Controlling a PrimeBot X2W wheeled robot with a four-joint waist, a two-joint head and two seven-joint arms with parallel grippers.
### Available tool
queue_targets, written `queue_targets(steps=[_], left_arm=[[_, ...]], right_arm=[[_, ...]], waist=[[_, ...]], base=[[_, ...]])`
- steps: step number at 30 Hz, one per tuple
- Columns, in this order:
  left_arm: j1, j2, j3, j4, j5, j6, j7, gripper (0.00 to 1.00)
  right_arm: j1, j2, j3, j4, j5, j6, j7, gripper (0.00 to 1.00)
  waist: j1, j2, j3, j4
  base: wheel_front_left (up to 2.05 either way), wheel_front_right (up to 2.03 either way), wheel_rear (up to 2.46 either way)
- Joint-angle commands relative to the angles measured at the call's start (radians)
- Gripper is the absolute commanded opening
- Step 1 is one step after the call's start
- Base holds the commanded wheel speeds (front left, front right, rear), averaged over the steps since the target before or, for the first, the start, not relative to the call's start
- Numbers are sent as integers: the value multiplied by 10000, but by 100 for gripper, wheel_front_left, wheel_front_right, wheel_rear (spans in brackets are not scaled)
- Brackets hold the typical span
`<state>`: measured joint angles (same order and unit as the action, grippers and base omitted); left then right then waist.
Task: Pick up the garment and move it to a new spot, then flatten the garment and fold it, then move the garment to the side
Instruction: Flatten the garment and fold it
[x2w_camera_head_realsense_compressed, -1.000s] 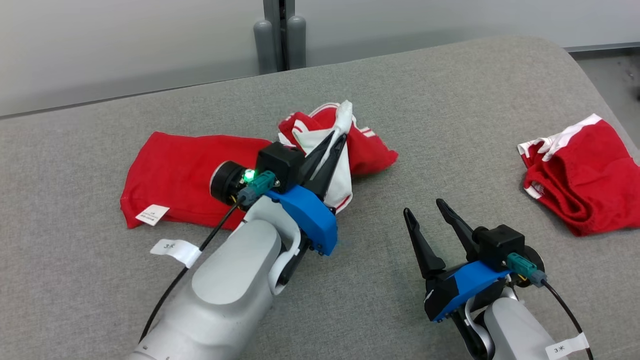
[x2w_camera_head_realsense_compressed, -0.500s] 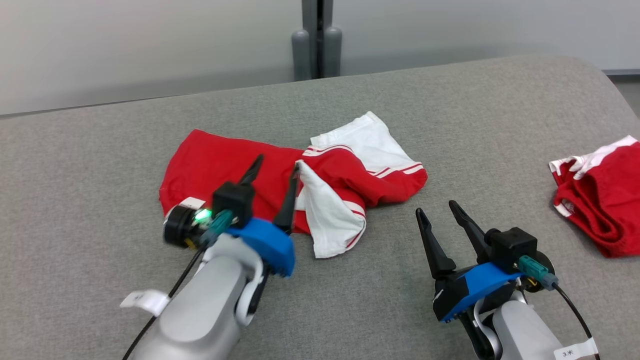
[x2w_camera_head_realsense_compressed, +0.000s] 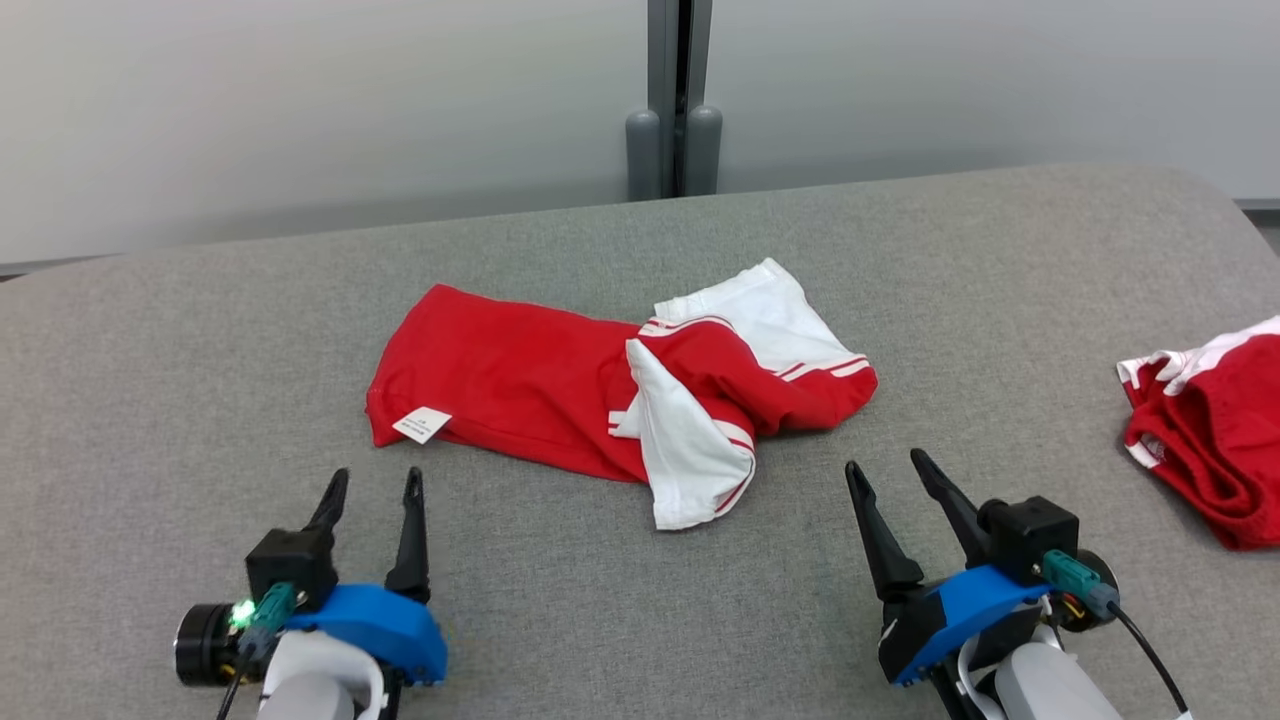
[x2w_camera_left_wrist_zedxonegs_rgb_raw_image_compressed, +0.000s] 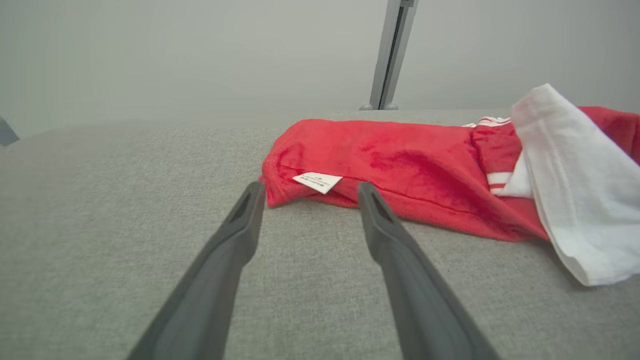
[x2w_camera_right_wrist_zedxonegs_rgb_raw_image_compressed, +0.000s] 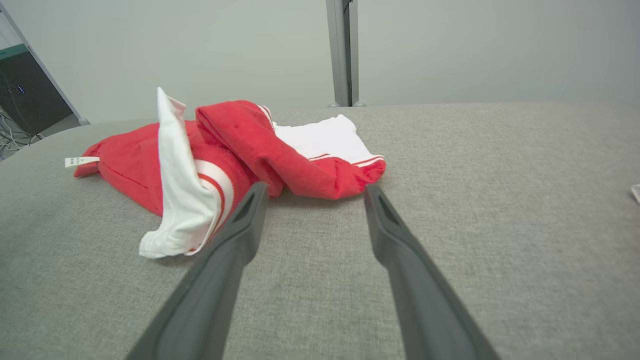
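In the head view, my left claw (x2w_camera_head_realsense_compressed: 376, 472) has its two dark fingers spread wide with nothing between them. The red and white cloth garment (x2w_camera_head_realsense_compressed: 520, 385) lies loosely bunched on the grey fabric-covered desk (x2w_camera_head_realsense_compressed: 200, 350), ahead of this claw and off to its right, clear of the fingertips. A white label (x2w_camera_head_realsense_compressed: 421, 424) at the garment's red corner sits just ahead of those tips. My right claw (x2w_camera_head_realsense_compressed: 883, 460) is equally wide and empty, and the garment lies ahead of it and to its left, the red fold at its right end being the nearest part. A second red and white garment (x2w_camera_head_realsense_compressed: 1205, 440) lies crumpled well off to the right of my right claw. A grey post (x2w_camera_head_realsense_compressed: 675, 100) stands beyond the desk's far edge.

In the left wrist view, my left claw (x2w_camera_left_wrist_zedxonegs_rgb_raw_image_compressed: 310, 186) points at the red corner with the label (x2w_camera_left_wrist_zedxonegs_rgb_raw_image_compressed: 317, 181), fingers apart and gripping nothing. The garment (x2w_camera_left_wrist_zedxonegs_rgb_raw_image_compressed: 400, 165) runs away to the right, ending in a raised white fold.

In the right wrist view, my right claw (x2w_camera_right_wrist_zedxonegs_rgb_raw_image_compressed: 315, 186) is open and empty. The garment (x2w_camera_right_wrist_zedxonegs_rgb_raw_image_compressed: 280, 150) lies ahead and mostly to the left, with a red fold just beyond the gap between my fingertips.
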<state>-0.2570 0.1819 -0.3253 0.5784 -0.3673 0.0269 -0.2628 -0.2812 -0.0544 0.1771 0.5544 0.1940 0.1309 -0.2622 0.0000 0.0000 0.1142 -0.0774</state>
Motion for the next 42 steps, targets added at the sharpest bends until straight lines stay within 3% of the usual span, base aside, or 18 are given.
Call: queue_targets(steps=[1,6,11,25,34,42], left_arm=[[120,-35,149,-94,93,32,-25,100],[1090,-230,1004,-471,425,-22,-25,100],[2059,-682,1771,-684,651,-482,-25,100],[2824,-1282,2660,-704,924,-876,-26,100],[2780,-1312,2623,-691,707,-955,-26,100],[2437,-1311,1867,-679,328,-844,-26,100]], right_arm=[[172,-4,-34,36,-61,-3,-31,100],[482,6,-162,187,-75,-3,-31,100],[907,15,-204,331,-146,-3,-31,100],[1456,25,-205,508,31,-3,-31,100],[1135,25,92,447,15,-1,-31,100],[-531,21,1399,949,602,-3,-31,100]], waist=[[0,0,-67,-10],[0,0,-463,40],[0,0,-1017,78],[0,0,-1604,164],[0,0,-1434,275],[0,0,-784,971]], base=[[0,0,0],[0,0,0],[0,0,0],[0,0,0],[0,0,0],[0,0,0]])
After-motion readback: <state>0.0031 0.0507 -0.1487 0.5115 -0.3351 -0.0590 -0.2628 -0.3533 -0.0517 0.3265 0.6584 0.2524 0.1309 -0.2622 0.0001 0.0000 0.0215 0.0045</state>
